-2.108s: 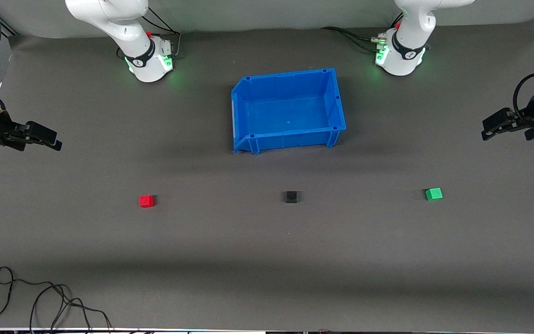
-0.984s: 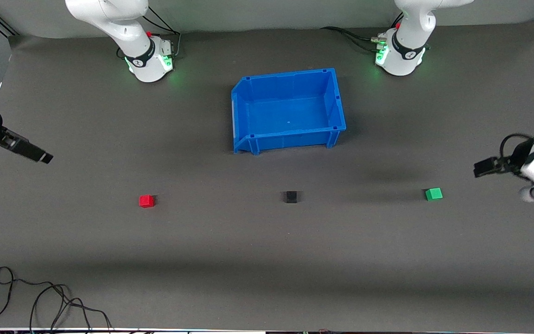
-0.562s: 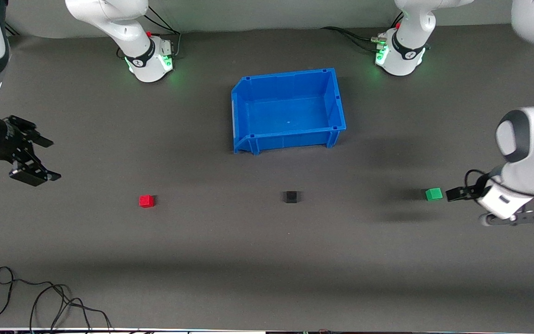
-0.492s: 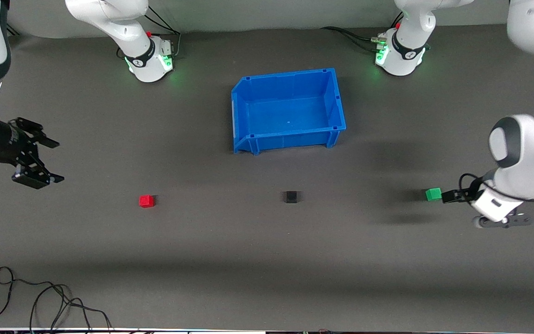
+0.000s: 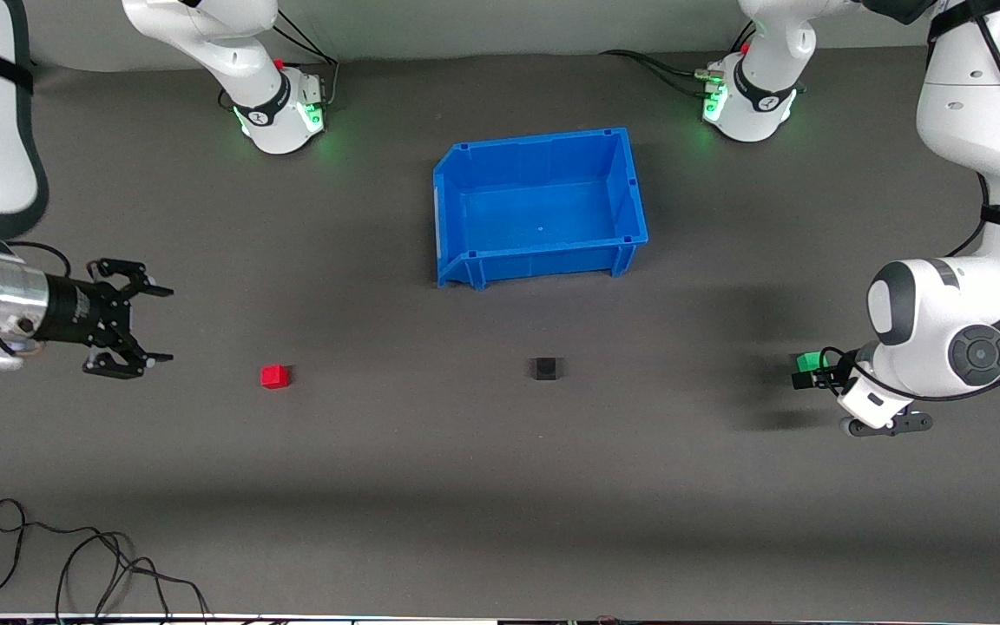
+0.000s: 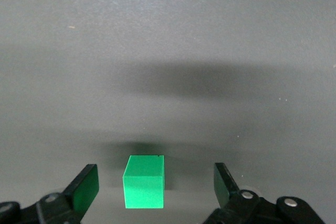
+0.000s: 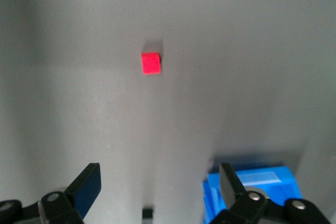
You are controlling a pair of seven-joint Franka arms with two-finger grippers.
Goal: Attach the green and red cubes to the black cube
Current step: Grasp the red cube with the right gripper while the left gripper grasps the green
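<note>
The counter (image 5: 500,486) is a wide dark grey surface, and most of it is bare. The three cubes lie in one row, well apart from each other, so there is free room around each of them. The red cube (image 5: 273,376) lies toward the right arm's end, the black cube (image 5: 545,368) is in the middle, and the green cube (image 5: 808,360) lies toward the left arm's end. A broad open strip of counter lies between this row and the edge nearest to the front camera. Only a loose black cable (image 5: 75,564) lies there, at the corner near the right arm's end.

The blue bin (image 5: 630,187) stands farther from the front camera than the black cube, between the two arm bases. Its inside is only bare blue floor.

The left end effector (image 6: 156,190) is still above the green cube, with its fingers (image 6: 84,187) spread wide. The cube lies below them, and a gap shows on both sides, so it is not gripped.

The right end effector (image 5: 140,323) hangs over bare counter near the right arm's end, apart from the red cube. Its fingers stand wide open and hold nothing.
</note>
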